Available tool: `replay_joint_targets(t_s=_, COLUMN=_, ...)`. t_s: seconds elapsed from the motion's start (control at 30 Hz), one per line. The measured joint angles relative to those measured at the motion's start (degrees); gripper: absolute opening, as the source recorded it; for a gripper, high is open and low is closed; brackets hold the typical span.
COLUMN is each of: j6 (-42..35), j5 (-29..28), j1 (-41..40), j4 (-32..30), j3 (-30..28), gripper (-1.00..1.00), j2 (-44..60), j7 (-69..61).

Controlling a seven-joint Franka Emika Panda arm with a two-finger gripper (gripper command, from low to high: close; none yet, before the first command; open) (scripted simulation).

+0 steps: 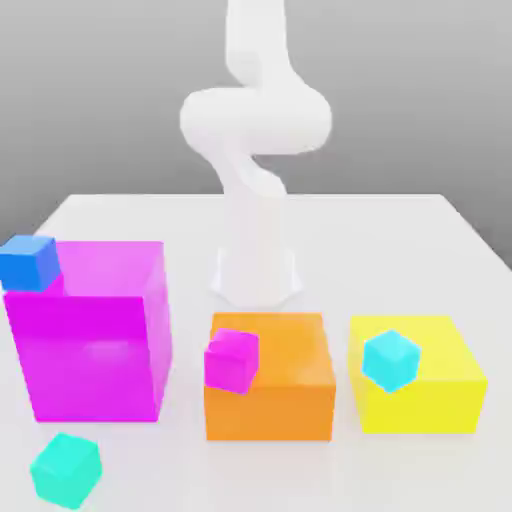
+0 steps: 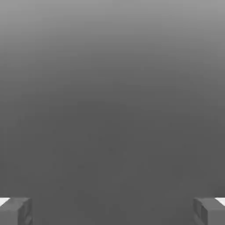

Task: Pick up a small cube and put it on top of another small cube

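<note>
Arm (image 1: 255,180) stood upright at the far middle of the white table (image 1: 400,215). In the hand view the gripper (image 2: 112,213) was spread wide, its two grey fingertips (image 2: 15,212) far apart, with nothing between them and only plain grey surface ahead.

Teal small cube (image 1: 66,470) lay on the table at the near edge on the exterior view's left, just in front of the large magenta box (image 1: 90,345) and apart from it. Magenta small cube (image 1: 232,360) sat against the near left corner of the orange box (image 1: 275,385); contact could not be settled. Sky-blue small cube (image 1: 390,360) appeared over the yellow box (image 1: 420,385). Darker blue small cube (image 1: 28,262) appeared at the magenta box's far left top edge.
</note>
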Motion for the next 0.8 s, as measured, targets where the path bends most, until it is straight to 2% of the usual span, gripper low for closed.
replay_joint_targets(t_s=0.43, j6=6.6, j5=13.0, j1=3.5, j4=-0.9, j3=-12.9, gripper=0.0, j2=27.6, j7=-12.3)
replay_joint_targets(t_s=0.63, j6=9.8, j5=17.3, j1=1.3, j4=-1.4, j3=-15.3, gripper=0.0, j2=39.8, j7=-16.7)
replay_joint_targets(t_s=0.8, j6=13.2, j5=17.8, j1=-0.8, j4=-2.1, j3=-16.4, gripper=0.0, j2=49.1, j7=-18.3)
